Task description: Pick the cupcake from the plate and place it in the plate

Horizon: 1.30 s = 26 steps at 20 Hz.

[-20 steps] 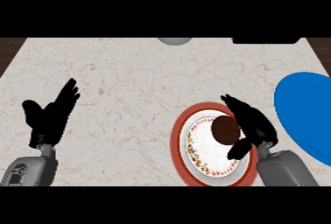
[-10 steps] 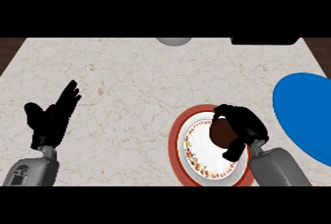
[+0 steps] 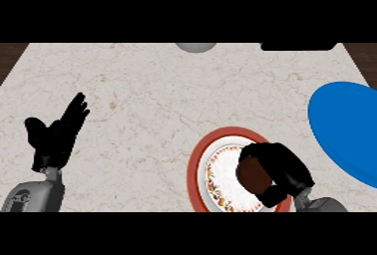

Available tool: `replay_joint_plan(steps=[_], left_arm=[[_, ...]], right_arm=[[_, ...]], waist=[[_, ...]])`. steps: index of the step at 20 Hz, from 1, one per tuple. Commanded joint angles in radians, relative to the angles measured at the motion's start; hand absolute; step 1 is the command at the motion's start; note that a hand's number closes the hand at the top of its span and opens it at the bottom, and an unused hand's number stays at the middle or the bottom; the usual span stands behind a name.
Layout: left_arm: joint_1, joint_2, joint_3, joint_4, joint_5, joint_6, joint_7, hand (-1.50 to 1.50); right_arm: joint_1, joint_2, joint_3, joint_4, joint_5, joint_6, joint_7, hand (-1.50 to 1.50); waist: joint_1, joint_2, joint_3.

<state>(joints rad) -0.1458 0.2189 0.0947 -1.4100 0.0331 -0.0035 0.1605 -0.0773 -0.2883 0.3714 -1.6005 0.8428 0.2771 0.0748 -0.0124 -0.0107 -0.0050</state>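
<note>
A brown cupcake (image 3: 253, 174) sits on the red-rimmed patterned plate (image 3: 200, 169) at the lower right of the counter. My right hand (image 3: 283, 168) is curled round the cupcake from its right side and hides much of it. A large blue plate (image 3: 342, 124) lies at the right edge, cut off by the frame. My left hand (image 3: 57, 134) rests open at the left, fingers pointing up, away from both plates.
A grey round object (image 3: 196, 47) and a dark object (image 3: 298, 46) sit at the counter's far edge. Bare marbled counter (image 3: 162, 99) spreads between my left hand and the plates.
My right hand's fingers have curled in round the cupcake on the red-rimmed plate. The left hand has stayed in place.
</note>
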Motion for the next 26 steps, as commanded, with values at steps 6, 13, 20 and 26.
replay_joint_plan(steps=[6, 13, 20, 26], left_arm=[[0.010, 0.013, 0.032, -0.018, 0.014, 0.008, 0.018, 0.00], [0.001, -0.012, 0.008, -0.011, -0.013, 0.028, 0.011, 0.00], [-0.020, -0.044, -0.027, -0.032, -0.029, 0.033, 0.031, 0.00], [-0.028, -0.012, 0.008, -0.023, -0.004, -0.003, 0.027, 0.00]], right_arm=[[0.337, -0.258, -0.058, -0.461, -0.074, -0.148, -0.333, 1.50], [0.421, -0.191, -0.359, -0.616, -0.219, -0.317, -0.330, 1.50], [0.404, -0.173, -0.606, -0.543, -0.471, -0.228, -0.276, 1.50], [0.164, -0.244, -0.722, -0.209, -0.560, -0.167, -0.276, 1.50]], waist=[[-0.038, -0.003, 0.006], [-0.034, 0.005, 0.006], [0.004, 0.009, 0.005], [0.020, 0.012, 0.005]])
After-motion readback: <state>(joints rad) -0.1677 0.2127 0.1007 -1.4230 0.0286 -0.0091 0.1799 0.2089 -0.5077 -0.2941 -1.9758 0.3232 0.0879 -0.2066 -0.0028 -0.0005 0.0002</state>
